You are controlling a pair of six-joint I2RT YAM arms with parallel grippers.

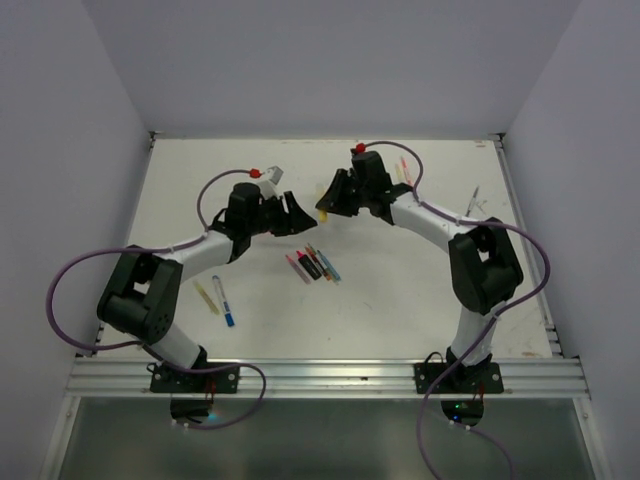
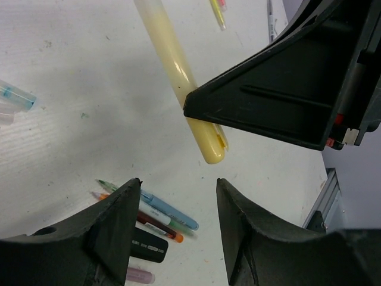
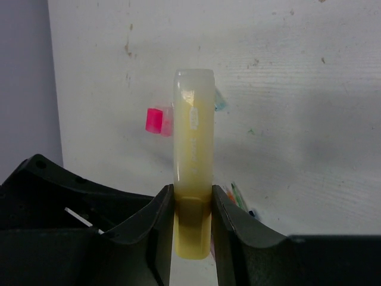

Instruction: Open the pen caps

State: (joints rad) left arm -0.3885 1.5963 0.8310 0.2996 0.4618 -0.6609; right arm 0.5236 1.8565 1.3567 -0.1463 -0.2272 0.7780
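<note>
1. Right tool (image 3: 192, 205) is clamped on a yellow highlighter (image 3: 193, 143), gripping it close to one end. The highlighter is held in the air over the middle of the bench (image 1: 440, 300), between the two arms.
2. Left tool (image 2: 178, 185) stands apart with nothing between its fingers. The highlighter's short end hangs just ahead of it, not touching.
3. I cannot tell which end carries the cap. The far end looks paler and squared from the right wrist, and the near end shows a small notch.
4. A heap of pens (image 1: 312, 265) lies on the bench below the tools. A blue pen (image 1: 222, 300) lies nearer the left arm. A loose pink cap (image 3: 155, 121) rests on the bench beyond the highlighter.
5. Step in hand, as I judge it: the left tool takes the cap end while the right holds the barrel.
6. To do it well, close on the cap alone, not the barrel. Pull straight along the pen's length, since a sideways tug could lever it out of the right tool's short grip.
</note>
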